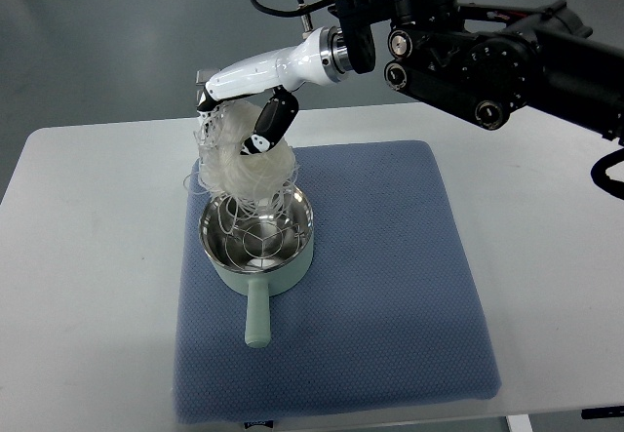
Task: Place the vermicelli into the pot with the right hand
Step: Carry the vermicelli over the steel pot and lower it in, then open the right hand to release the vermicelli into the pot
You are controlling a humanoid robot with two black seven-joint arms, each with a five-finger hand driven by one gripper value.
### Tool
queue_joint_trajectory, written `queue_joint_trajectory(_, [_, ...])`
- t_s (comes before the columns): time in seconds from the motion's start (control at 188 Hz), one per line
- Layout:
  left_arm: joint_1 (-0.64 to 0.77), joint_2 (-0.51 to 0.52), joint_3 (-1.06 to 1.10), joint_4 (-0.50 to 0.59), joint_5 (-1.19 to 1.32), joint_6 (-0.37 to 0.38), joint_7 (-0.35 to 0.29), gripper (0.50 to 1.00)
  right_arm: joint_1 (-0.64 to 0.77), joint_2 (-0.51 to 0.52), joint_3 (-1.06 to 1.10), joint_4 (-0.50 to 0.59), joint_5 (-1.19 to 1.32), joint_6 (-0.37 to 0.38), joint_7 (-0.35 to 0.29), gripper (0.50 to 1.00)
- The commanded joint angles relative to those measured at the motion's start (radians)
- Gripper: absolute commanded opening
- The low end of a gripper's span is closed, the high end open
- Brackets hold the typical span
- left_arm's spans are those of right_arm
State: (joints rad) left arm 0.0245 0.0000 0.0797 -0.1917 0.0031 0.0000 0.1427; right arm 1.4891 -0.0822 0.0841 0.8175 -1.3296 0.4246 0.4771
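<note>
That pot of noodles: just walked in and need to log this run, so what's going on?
The robot's right hand holds a bundle of white vermicelli over the far rim of a light green pot. Loose strands already hang into the pot, but the hand hasn't let go. The pot sits on a blue mat, handle toward the camera.

We see a pale mint-green pot [256, 268] with a shiny steel inside, on a blue-grey mat [390, 286] with a fine dotted weave. The vermicelli [244, 164] is translucent white. The right hand [249, 96] is glossy white with black fingers [273, 120], its arm [487, 47] matte black. The table [88, 286] is white, the far floor [117, 32] grey.
</note>
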Motion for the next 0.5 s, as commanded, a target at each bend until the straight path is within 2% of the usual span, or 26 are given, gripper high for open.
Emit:
queue_joint_trajectory(0.0, [0.0, 0.0, 0.0, 0.0, 0.0, 0.0, 0.0, 1.0, -0.029, 0.029, -0.007, -0.009, -0.008, -0.004, -0.005, 0.5])
queue_joint_trajectory(0.34, [0.0, 0.0, 0.0, 0.0, 0.0, 0.0, 0.0, 1.0, -0.133, 0.035, -0.004, -0.061, 0.0, -0.012, -0.012, 0.5])
queue_joint_trajectory(0.351, [0.0, 0.0, 0.0, 0.0, 0.0, 0.0, 0.0, 1.0, -0.135, 0.035, -0.004, -0.061, 0.001, -0.012, -0.012, 0.515])
queue_joint_trajectory(0.356, [0.0, 0.0, 0.0, 0.0, 0.0, 0.0, 0.0, 1.0, -0.136, 0.035, -0.003, -0.061, 0.003, -0.012, -0.012, 0.551])
queue_joint_trajectory(0.361, [0.0, 0.0, 0.0, 0.0, 0.0, 0.0, 0.0, 1.0, -0.136, 0.035, -0.003, -0.061, 0.003, -0.012, -0.012, 0.552])
queue_joint_trajectory(0.367, [0.0, 0.0, 0.0, 0.0, 0.0, 0.0, 0.0, 1.0, -0.139, 0.035, -0.001, -0.061, 0.003, -0.014, -0.012, 0.582])
queue_joint_trajectory(0.372, [0.0, 0.0, 0.0, 0.0, 0.0, 0.0, 0.0, 1.0, -0.139, 0.035, -0.001, -0.061, 0.003, -0.014, -0.012, 0.582])
queue_joint_trajectory(0.377, [0.0, 0.0, 0.0, 0.0, 0.0, 0.0, 0.0, 1.0, -0.141, 0.035, 0.0, -0.061, 0.004, -0.014, -0.012, 0.61])
queue_joint_trajectory(0.383, [0.0, 0.0, 0.0, 0.0, 0.0, 0.0, 0.0, 1.0, -0.141, 0.035, 0.0, -0.061, 0.004, -0.014, -0.012, 0.611])
queue_joint_trajectory(0.42, [0.0, 0.0, 0.0, 0.0, 0.0, 0.0, 0.0, 1.0, -0.148, 0.035, 0.003, -0.061, 0.004, -0.015, -0.012, 0.698])
queue_joint_trajectory(0.462, [0.0, 0.0, 0.0, 0.0, 0.0, 0.0, 0.0, 1.0, -0.153, 0.036, 0.003, -0.061, 0.006, -0.02, -0.012, 0.756])
queue_joint_trajectory(0.494, [0.0, 0.0, 0.0, 0.0, 0.0, 0.0, 0.0, 1.0, -0.153, 0.041, 0.003, -0.061, 0.006, -0.021, -0.012, 0.766])
